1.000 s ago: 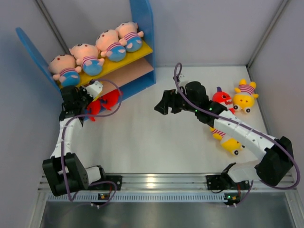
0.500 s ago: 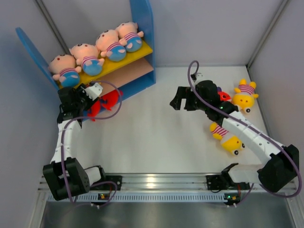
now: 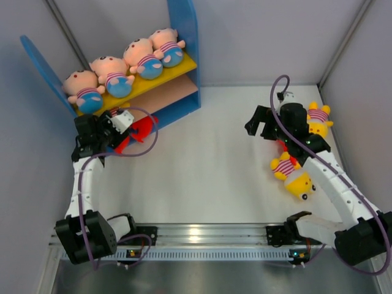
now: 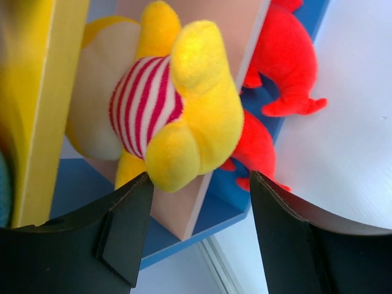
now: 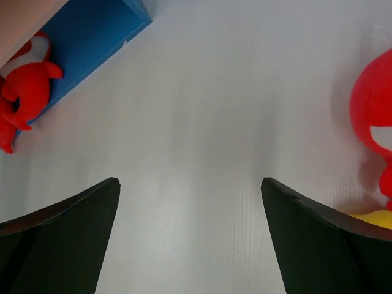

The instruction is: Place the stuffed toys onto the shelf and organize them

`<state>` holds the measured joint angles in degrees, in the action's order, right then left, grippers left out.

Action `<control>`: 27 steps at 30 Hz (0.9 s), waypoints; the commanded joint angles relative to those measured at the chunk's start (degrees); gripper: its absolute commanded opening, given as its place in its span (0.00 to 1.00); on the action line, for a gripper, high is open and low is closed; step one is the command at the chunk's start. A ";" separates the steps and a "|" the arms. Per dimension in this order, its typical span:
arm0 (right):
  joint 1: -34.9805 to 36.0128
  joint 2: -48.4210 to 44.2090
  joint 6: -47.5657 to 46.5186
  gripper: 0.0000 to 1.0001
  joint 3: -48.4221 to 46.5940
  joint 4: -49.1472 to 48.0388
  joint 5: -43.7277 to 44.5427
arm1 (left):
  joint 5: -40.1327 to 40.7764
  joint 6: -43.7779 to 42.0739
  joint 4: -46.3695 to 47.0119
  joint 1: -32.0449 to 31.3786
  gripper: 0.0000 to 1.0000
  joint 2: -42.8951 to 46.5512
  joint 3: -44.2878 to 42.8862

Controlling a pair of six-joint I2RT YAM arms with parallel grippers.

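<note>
Yellow toy (image 4: pixel 184 110) lies on the shelf's (image 4: pixel 193 208) middle board, between our left gripper's (image 4: pixel 199 176) parted jaws; our right gripper (image 5: pixel 190 180) gapes wide over the table (image 5: pixel 202 92).

Swung the right gripper (image 3: pixel 258 130) from the middle of the desk (image 3: pixel 202 177) a short way to the right, spreading the jaws wider on the way. Covered the red toothy monster (image 5: pixel 372 104) with that arm in the overhead view, where it lay in plain sight before, and overlapped part of the yellow toy (image 3: pixel 321 125) behind it. Parted the left gripper (image 4: pixel 199 180), shut a second ago, jaws now either side of the yellow striped toy (image 4: pixel 184 116) on the middle board (image 4: pixel 197 205) of the shelf (image 3: pixel 184 30).
</note>
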<state>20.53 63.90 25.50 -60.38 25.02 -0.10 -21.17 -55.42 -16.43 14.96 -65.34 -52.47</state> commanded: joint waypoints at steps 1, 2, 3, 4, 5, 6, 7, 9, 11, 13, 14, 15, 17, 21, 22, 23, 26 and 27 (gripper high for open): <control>-4.09 -1.41 -0.10 1.00 0.53 1.96 0.45 | -3.79 2.15 -6.05 0.33 0.70 2.76 -5.08; -6.45 -1.41 -0.01 0.99 0.35 2.66 0.36 | -3.97 2.77 -7.55 0.42 0.70 2.94 -6.06; -7.78 -1.41 0.17 0.99 0.18 3.19 0.36 | -4.58 3.64 -9.57 0.33 0.70 3.29 -6.94; -9.01 -1.32 0.34 0.99 0.17 3.81 1.23 | -4.84 3.91 -11.24 0.42 0.70 3.55 -8.69; -11.46 -1.32 0.87 0.99 0.17 5.47 2.46 | -5.11 4.26 -15.00 0.33 0.70 3.64 -9.40; -12.96 -1.32 2.35 0.99 0.17 6.61 5.95 | -5.72 4.70 -16.69 0.33 0.70 3.99 -10.10; -14.37 -0.97 2.97 0.99 0.17 7.76 7.47 | -6.07 5.14 -18.19 0.33 0.70 4.08 -11.33; -19.64 -0.88 3.51 0.99 1.05 9.52 7.66 | -6.69 6.45 -23.11 0.24 0.70 4.26 -12.57; -25.79 -1.14 4.82 0.99 2.10 10.66 6.26 | -8.45 6.64 -26.36 0.07 0.70 4.43 -13.89; -28.17 -1.93 5.44 0.99 4.47 11.02 5.64 | -8.72 7.51 -29.71 -0.46 0.70 5.13 -14.68; -29.14 -2.11 5.18 0.99 5.26 11.28 5.03 | -8.71 7.87 -30.33 -1.59 0.70 5.48 -14.68; -29.15 -2.46 5.00 0.96 6.75 11.98 4.24 | -8.63 8.57 -31.03 -2.04 0.70 6.36 -14.68; -29.06 -3.08 5.61 0.92 8.60 12.25 0.91 | -8.63 9.10 -31.30 -3.87 0.70 7.15 -14.16; -27.22 -3.34 7.46 0.89 15.28 10.67 -0.26 | -8.98 9.19 -31.74 -6.78 0.70 8.47 -13.02; -26.87 -2.65 7.55 0.89 15.99 10.76 1.31 | -9.33 9.10 -31.74 -7.05 0.70 8.74 -12.92; -25.91 -2.38 7.90 0.89 16.52 10.50 2.20 | -9.68 9.10 -31.74 -7.57 0.70 8.91 -12.66; -21.44 -0.62 8.60 0.89 18.80 8.74 7.10 | -9.68 9.10 -31.74 -8.10 0.70 9.18 -12.22; -20.02 0.34 8.61 0.89 19.33 8.13 8.26 | -9.59 9.01 -31.65 -8.19 0.70 9.09 -12.31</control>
<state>-3.38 62.85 32.73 -41.71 35.57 3.75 -28.99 -46.61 -47.46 7.20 -57.01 -65.12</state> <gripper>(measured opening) 0.888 0.697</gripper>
